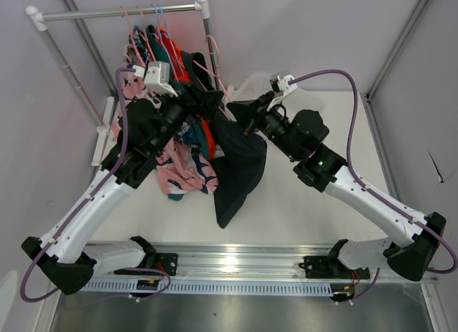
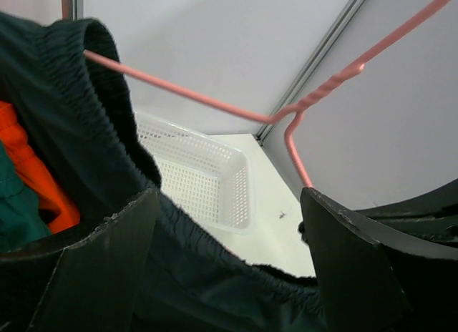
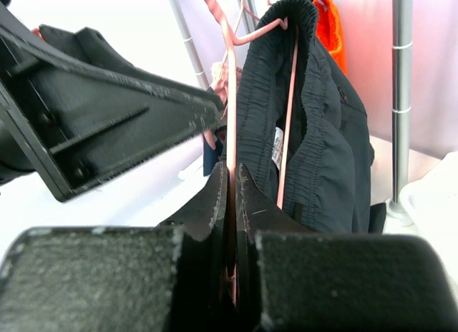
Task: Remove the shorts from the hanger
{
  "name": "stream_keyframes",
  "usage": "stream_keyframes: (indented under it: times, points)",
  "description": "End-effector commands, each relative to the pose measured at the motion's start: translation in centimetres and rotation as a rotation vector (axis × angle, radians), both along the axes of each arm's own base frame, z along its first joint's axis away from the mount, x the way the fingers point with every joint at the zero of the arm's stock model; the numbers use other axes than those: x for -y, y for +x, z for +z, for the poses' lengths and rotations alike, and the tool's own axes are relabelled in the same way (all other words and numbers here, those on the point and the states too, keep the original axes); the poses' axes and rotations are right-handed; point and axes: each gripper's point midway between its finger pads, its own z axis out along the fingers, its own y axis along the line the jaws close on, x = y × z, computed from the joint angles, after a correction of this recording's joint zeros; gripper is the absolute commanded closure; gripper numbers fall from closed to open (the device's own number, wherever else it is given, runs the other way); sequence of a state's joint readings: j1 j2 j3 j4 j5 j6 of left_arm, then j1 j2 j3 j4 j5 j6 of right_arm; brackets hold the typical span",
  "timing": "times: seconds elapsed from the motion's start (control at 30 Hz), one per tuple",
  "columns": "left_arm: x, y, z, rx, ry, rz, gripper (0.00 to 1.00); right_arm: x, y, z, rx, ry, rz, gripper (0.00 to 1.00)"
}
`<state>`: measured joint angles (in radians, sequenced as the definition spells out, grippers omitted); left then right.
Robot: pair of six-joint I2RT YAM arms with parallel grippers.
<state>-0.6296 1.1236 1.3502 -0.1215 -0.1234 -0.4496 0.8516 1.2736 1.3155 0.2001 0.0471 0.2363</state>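
A silver clothes rack [image 1: 114, 12] with white end caps stands at the far left of the white table [image 1: 308, 210]. Its top bar runs across the back, and a white foot [image 1: 102, 135] lies flat on the left side. One upright [image 3: 398, 96] shows bright against the wall. A white plastic basket [image 2: 200, 174], pierced with small holes, sits on the table near the far corner. Pale grey walls [image 1: 286, 31] close the space in, with metal strips [image 1: 393, 49] along the seams. A tiny dark speck [image 2: 281, 215] lies just beside the basket, and a thin dark mark [image 1: 436, 167] shows on the right wall. A brushed metal rail [image 1: 236, 257] runs along the near edge.
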Motion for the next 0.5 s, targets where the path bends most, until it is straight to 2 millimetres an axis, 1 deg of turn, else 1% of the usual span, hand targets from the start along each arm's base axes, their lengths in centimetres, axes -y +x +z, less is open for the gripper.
stream_keyframes:
  times: [0.0,0.07,0.1,0.13,0.2,0.27,0.33,0.37,0.4,0.43,0.47]
  points:
    - [-0.2,-1.2,4.0,0.083,-0.094,-0.029,0.13,0.6,-1.0,3.9,0.076,0.118,0.003,1.00]
    - [0.2,-1.4,3.7,0.082,-0.096,-0.056,0.13,0.4,-0.9,3.8,0.076,0.118,0.005,1.00]
    - [0.3,-1.6,4.2,0.101,-0.108,-0.067,0.13,0.2,-0.7,3.5,0.071,0.115,0.002,1.00]
    - [0.4,-1.8,4.1,0.103,-0.114,-0.079,0.13,0.1,-0.7,3.6,0.071,0.117,0.006,1.00]
    - [0.7,-1.8,3.6,0.092,-0.112,-0.092,0.13,-0.2,-0.7,3.5,0.065,0.120,0.012,1.00]
    - [1.2,-1.5,3.2,0.077,-0.108,-0.100,0.14,-0.5,-1.0,3.6,0.066,0.124,0.024,1.00]
    - [1.6,-1.3,3.3,0.087,-0.122,-0.111,0.14,-0.8,-1.4,3.7,0.070,0.128,0.034,1.00]
    - [1.8,-1.1,2.9,0.082,-0.121,-0.116,0.15,-0.9,-1.4,3.7,0.068,0.127,0.036,1.00]
    - [1.9,-1.1,3.3,0.092,-0.130,-0.123,0.16,-1.0,-1.6,3.7,0.073,0.127,0.037,1.00]
    - [2.3,-0.7,2.6,0.075,-0.126,-0.127,0.18,-1.0,-1.9,3.9,0.076,0.130,0.043,1.00]
    - [2.4,-0.6,2.7,0.073,-0.126,-0.127,0.19,-1.0,-1.9,4.0,0.076,0.132,0.039,1.00]
